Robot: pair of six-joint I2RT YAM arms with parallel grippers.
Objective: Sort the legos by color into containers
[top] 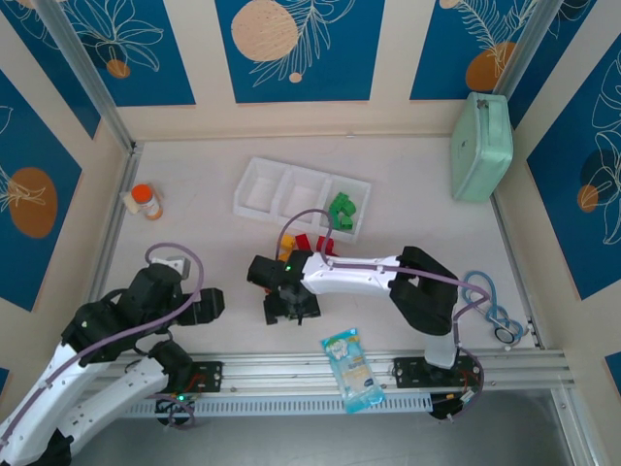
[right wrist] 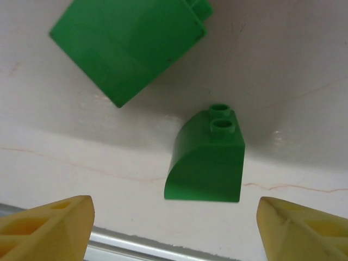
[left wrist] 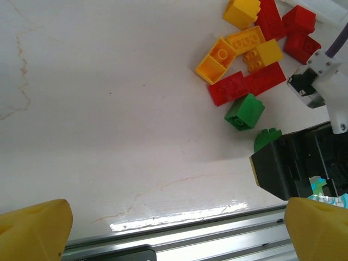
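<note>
Pale worktop [top: 408, 165] between blue patterned walls [top: 301, 58]. Top view: green legos [top: 342, 211] lie in the tray's [top: 254, 184] right compartment; the right hand [top: 291, 313] hangs just before the tray. Left wrist: left hand [left wrist: 176, 231] wide, empty. Right wrist: right hand wide, straddling a curved green lego [right wrist: 209, 163], untouched.

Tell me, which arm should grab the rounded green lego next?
Probably right. The right gripper hangs open over the rounded green lego, a finger on each side. The left gripper, also open, has no lego between its fingers; the other legos lie off to its side.
</note>
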